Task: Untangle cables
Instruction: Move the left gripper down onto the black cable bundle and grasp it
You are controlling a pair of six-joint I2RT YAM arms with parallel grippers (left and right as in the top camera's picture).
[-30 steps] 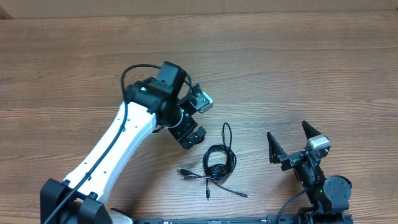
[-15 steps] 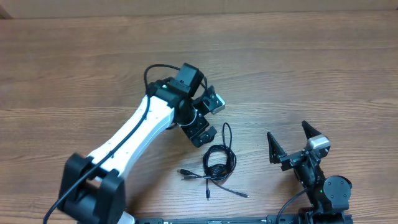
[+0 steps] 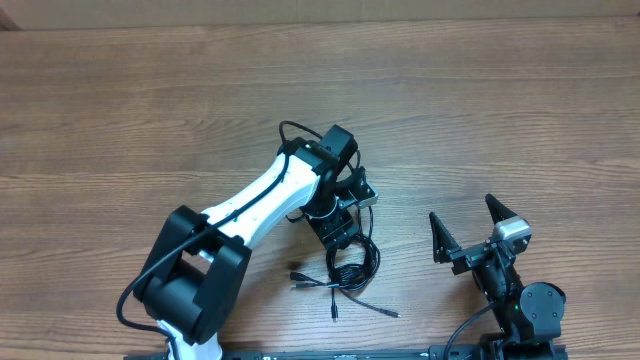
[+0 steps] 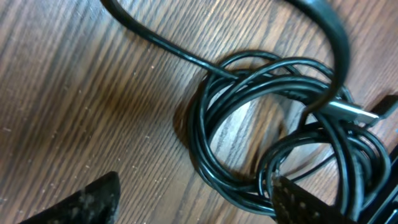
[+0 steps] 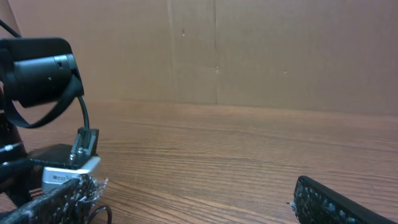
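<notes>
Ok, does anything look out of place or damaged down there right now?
Nothing damaged or spilled. The only mess is the cables themselves: loops coiled together under the left end effector, a silver plug lying across the coil, loose ends trailing toward the robot's side. The right end effector stands open, clear of them.

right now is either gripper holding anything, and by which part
Nothing is held yet. The left gripper has its fingers apart above the table, one over bare wood and the other over the coiled cables, not clamped on them; the right gripper is open and empty.
</notes>
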